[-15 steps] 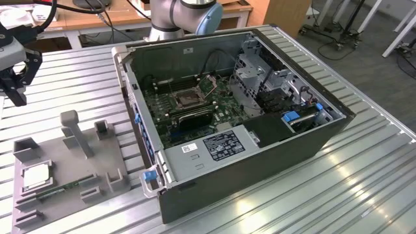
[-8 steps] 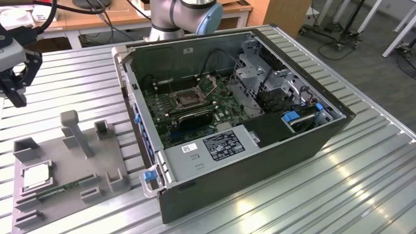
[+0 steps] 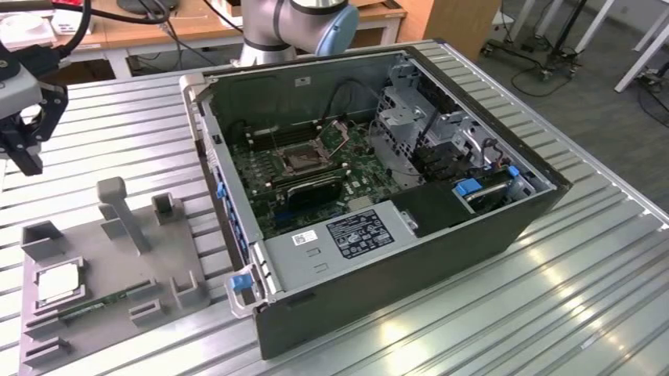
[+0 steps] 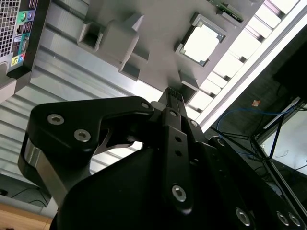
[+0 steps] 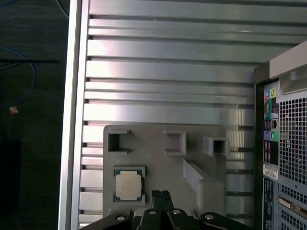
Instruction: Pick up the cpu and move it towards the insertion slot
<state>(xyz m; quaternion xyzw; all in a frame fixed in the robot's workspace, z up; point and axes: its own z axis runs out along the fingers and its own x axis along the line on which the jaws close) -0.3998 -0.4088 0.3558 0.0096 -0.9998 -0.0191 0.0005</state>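
Observation:
The cpu point(image 3: 58, 282), a square silver chip, lies flat in a recess of the grey fixture plate point(image 3: 99, 251) at the exterior view's left. It also appears in both wrist views point(image 4: 201, 43) point(image 5: 128, 185). My gripper point(image 3: 28, 164) hangs in the air well above the far end of that plate, fingers pressed together and holding nothing. Both wrist views show the shut fingertips point(image 4: 173, 92) point(image 5: 160, 193) a short way off the chip's side. The insertion slot point(image 3: 300, 160), a dark square socket in a silver frame, sits on the green motherboard inside the open computer case point(image 3: 418, 258).
A thin green memory stick point(image 3: 99, 304) lies on the fixture plate beside the cpu, and grey upright posts point(image 3: 121, 211) rise from the plate. The case's rear panel point(image 5: 288, 143) stands close to the plate. The ribbed metal table point(image 3: 544, 313) ends at an edge point(image 5: 74, 120) near the fixture.

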